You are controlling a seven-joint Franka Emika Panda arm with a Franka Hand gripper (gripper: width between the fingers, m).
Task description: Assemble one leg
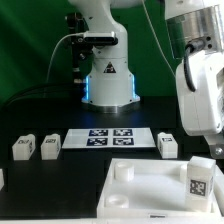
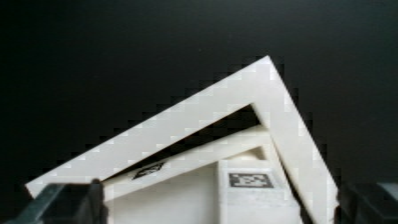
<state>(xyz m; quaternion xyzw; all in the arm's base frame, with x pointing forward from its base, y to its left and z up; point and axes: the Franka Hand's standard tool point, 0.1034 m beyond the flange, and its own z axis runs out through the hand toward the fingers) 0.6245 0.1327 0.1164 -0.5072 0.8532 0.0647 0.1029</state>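
Note:
A white leg [image 1: 198,178] with a square marker tag stands upright at the corner of the large white panel [image 1: 150,195] on the exterior view's right. In the wrist view this leg [image 2: 249,185] lies between my two dark fingertips, with the panel's rim [image 2: 214,110] behind it. My gripper [image 2: 222,207] is open wide; the fingers [image 2: 63,205] stand apart at either side of the leg. In the exterior view the gripper is mostly out of frame past the right edge, just above the leg.
Two loose legs [image 1: 22,148] [image 1: 50,146] lie at the exterior view's left and one [image 1: 168,142] at the right of the marker board [image 1: 110,137]. Two round white posts stand on the panel's left side. The robot base [image 1: 108,80] is behind.

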